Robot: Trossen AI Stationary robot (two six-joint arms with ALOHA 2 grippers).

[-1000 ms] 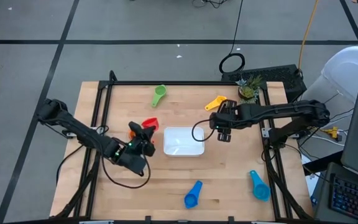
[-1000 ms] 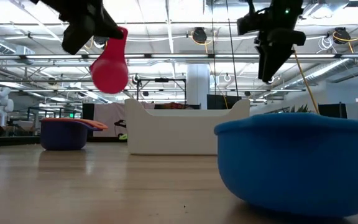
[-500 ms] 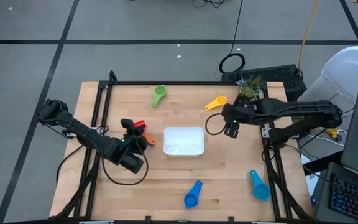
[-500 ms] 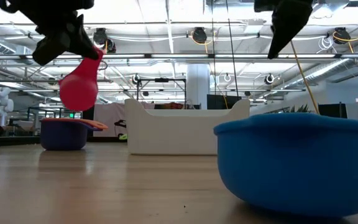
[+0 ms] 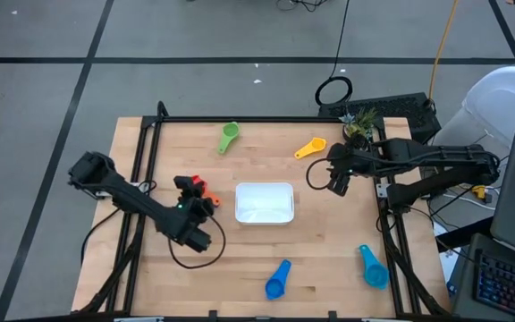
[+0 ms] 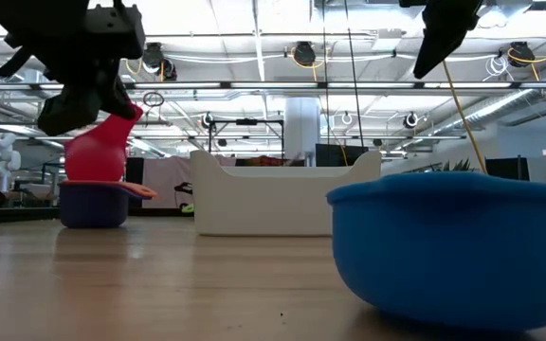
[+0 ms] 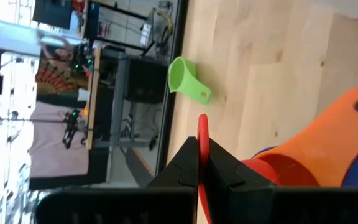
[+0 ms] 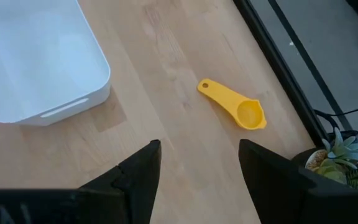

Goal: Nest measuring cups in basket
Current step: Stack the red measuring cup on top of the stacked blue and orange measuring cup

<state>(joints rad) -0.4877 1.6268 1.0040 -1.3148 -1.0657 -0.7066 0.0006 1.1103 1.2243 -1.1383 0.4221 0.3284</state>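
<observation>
We see the table (image 5: 329, 250) carrying the white basket (image 5: 265, 202) at its centre. The left gripper (image 5: 192, 186) hangs just left of the basket, its fingers clamped on the flat handle of the red cup (image 7: 278, 171), which is lowered into the orange cup. The right gripper (image 5: 337, 183) hangs right of the basket, fingers apart and holding nothing; the yellow cup (image 8: 235, 107) lies just beyond it. The green cup (image 5: 229, 136) lies at the far edge; the dark blue cup (image 5: 277, 279) and light blue cup (image 5: 371, 266) lie near the front edge.
</observation>
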